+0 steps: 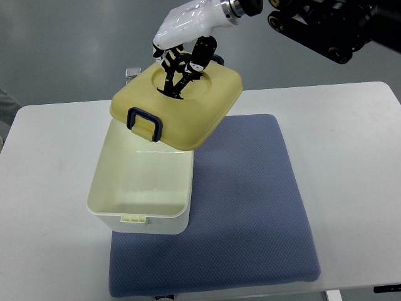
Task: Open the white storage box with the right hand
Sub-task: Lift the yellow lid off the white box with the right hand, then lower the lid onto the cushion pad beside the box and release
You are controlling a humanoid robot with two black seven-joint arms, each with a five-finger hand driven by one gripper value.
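From the top view, the right hand (183,47) pinches the lid (177,104) with curled fingers (178,74), holding it tilted above the far end of the white storage box (141,188). The box sits open on the blue mat's (250,207) left edge, atop the white table (47,188). No legible writing shows.

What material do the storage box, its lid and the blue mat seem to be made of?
The storage box looks like smooth moulded plastic, cream-white, with a soft sheen on its walls. The lid, lifted by the right hand, seems to be the same plastic, with a dark clasp, probably plastic too. The blue mat appears to be woven or foam-backed fabric: matte, with a fine dotted texture.
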